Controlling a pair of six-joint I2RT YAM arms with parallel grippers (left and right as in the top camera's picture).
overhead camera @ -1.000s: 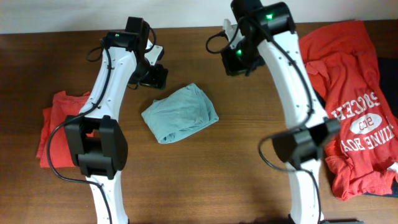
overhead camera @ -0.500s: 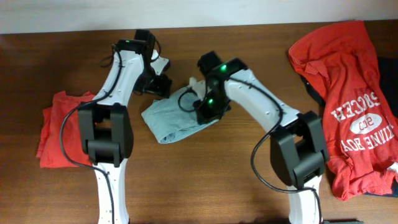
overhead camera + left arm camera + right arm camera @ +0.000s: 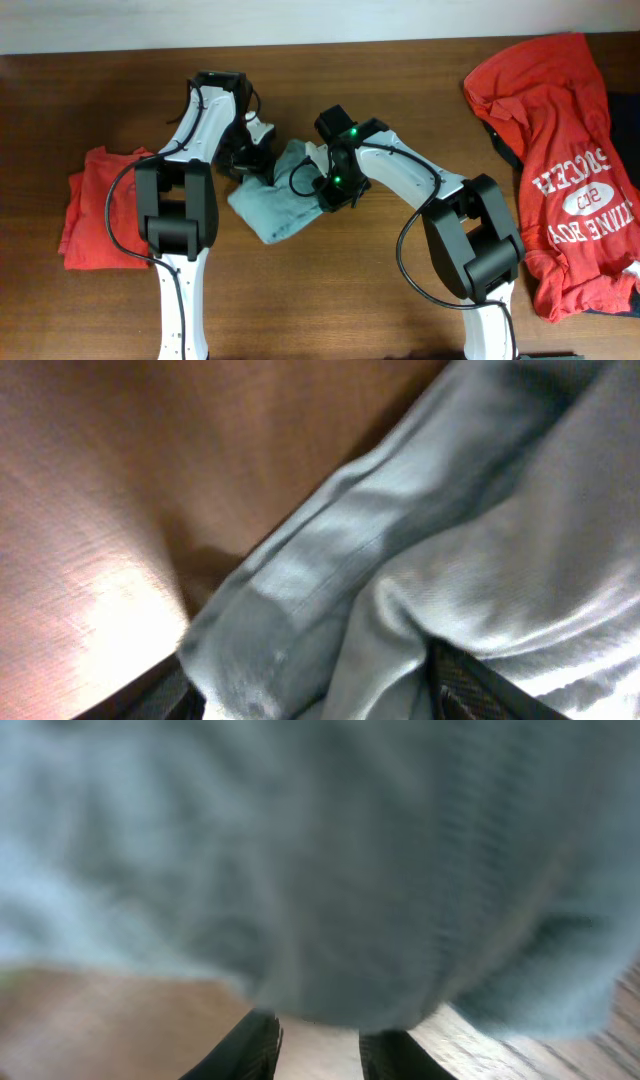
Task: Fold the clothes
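The grey-blue shirt (image 3: 283, 200) lies bundled at the centre of the overhead frame. It looks like light, limp cotton that should sag and slide, so it is best taken by a hem or corner, not the bulk. The left gripper (image 3: 320, 695) stands wide, straddling a thick fold at the bundle's upper-left edge. The right gripper (image 3: 318, 1050), narrowly parted with nothing between, noses its right side.

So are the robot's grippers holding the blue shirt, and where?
No, neither is holding it. The left gripper straddles a hemmed edge of the grey-blue shirt; the right gripper is close up to it, blurred.
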